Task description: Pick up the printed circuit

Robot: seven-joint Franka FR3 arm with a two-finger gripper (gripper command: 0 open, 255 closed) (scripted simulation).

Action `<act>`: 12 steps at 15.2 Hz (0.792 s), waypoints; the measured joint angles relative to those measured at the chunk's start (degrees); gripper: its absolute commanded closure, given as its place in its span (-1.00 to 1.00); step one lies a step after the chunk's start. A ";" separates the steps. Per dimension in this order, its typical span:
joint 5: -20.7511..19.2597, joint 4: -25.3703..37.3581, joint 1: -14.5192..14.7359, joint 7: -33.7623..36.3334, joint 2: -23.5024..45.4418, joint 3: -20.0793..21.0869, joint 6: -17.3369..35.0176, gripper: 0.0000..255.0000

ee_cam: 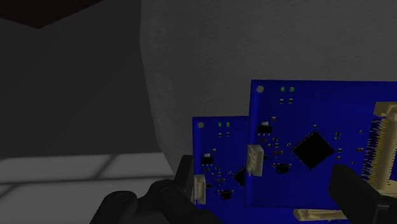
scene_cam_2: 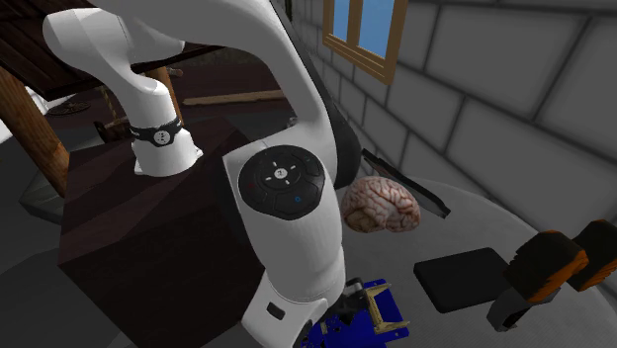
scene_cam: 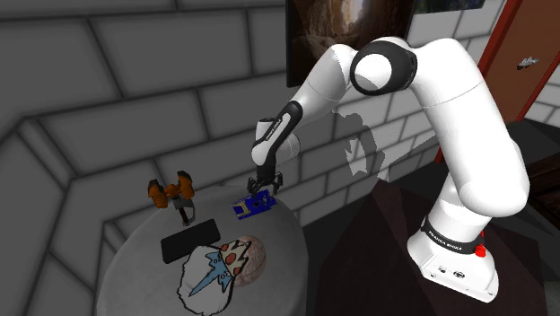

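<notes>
With the brain [scene_cam: 255,253] as our mark, the blue printed circuit [scene_cam: 252,206] sits beyond it at the worktop [scene_cam: 135,267] rim, the pincer [scene_cam: 267,186] right upon it; clenched or released, we cannot tell. Grasping seems in hand; next we need a firm hold, then lift.

Dim overall; arm [scene_cam: 467,126] casts shadow on brick wall [scene_cam: 135,81]; wrist view darkest.

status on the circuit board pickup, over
Gripper fingers either side of blue circuit board. Board near round table edge, grip unclear. Nothing in the way.
</notes>
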 measured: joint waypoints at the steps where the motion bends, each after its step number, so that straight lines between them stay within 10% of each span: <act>1: 0.04 0.10 -0.02 -0.09 0.44 0.04 0.34 -1.00; 2: 0.06 0.21 -0.03 -0.14 0.73 0.06 0.50 -1.00; 3: 0.07 0.30 -0.03 -0.15 0.88 0.07 0.59 1.00; 12: 0.07 0.41 -0.02 -0.15 1.06 0.08 0.67 1.00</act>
